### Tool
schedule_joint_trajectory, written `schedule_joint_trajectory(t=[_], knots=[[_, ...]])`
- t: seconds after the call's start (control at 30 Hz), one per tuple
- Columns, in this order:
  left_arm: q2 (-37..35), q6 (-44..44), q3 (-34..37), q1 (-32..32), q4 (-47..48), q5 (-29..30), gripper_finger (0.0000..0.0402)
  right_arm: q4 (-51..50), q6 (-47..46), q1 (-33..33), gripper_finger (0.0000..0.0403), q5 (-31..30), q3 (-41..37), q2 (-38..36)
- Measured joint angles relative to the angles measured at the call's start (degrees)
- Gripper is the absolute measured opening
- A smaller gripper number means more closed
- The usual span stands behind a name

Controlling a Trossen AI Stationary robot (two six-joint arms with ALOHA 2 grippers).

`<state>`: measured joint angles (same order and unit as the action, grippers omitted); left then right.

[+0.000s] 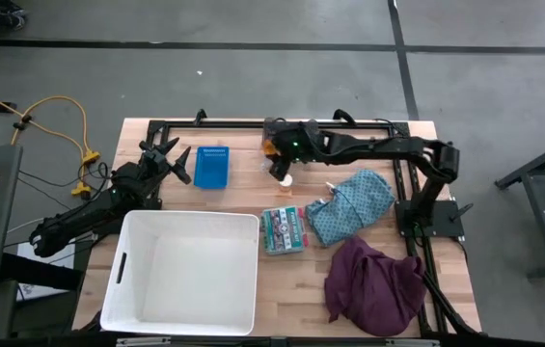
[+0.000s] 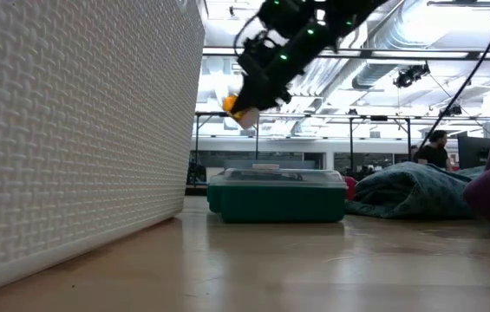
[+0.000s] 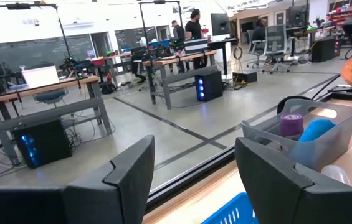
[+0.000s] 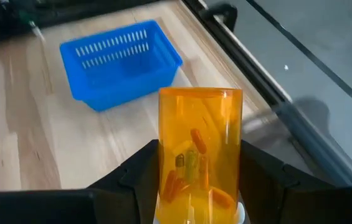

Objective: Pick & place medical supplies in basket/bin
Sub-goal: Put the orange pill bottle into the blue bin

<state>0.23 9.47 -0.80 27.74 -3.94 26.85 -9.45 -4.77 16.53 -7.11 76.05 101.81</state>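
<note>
My right gripper (image 1: 278, 159) reaches over the table's far middle, shut on an orange pill bottle (image 4: 199, 146), which hangs in the air in the low view (image 2: 232, 107). A second white-capped bottle (image 1: 285, 181) stands on the table just nearer. The blue basket (image 1: 211, 166) sits to the left of it. My left gripper (image 1: 174, 154) waits open beside the basket. The teal cloth (image 1: 354, 204) and the maroon cloth (image 1: 373, 284) lie on the table's right side. A purple roll (image 3: 291, 123) and a blue roll (image 3: 316, 130) sit in a grey tray (image 3: 334, 134). My right gripper pinches the orange bottle between its two fingers (image 4: 135, 180), on the sides of its lower body near the white cap end (image 4: 239, 214). The clear orange body (image 4: 199, 124) sticks out ahead past the fingertips. The bottle is lifted clear of the table.
A large white bin (image 1: 183, 270) fills the near left of the table; its wall (image 2: 71, 130) blocks the low view's left. A green box with a clear lid (image 1: 284, 229) lies between the bin and the teal cloth. A black frame (image 1: 349, 125) runs along the far edge.
</note>
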Motion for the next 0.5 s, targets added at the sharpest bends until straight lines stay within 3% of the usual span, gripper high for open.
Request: schedule_joint_trajectory(t=[0.33,0.5], knots=[[0.00,0.00,0.00,-0.01,0.01,-0.01,0.0216,-8.42,3.57,-0.88,0.0170,-0.16,19.43,10.61],[0.00,0.00,0.00,0.00,-0.01,0.00,0.0216,-10.94,3.55,-1.93,0.0170,0.39,22.58,12.71]])
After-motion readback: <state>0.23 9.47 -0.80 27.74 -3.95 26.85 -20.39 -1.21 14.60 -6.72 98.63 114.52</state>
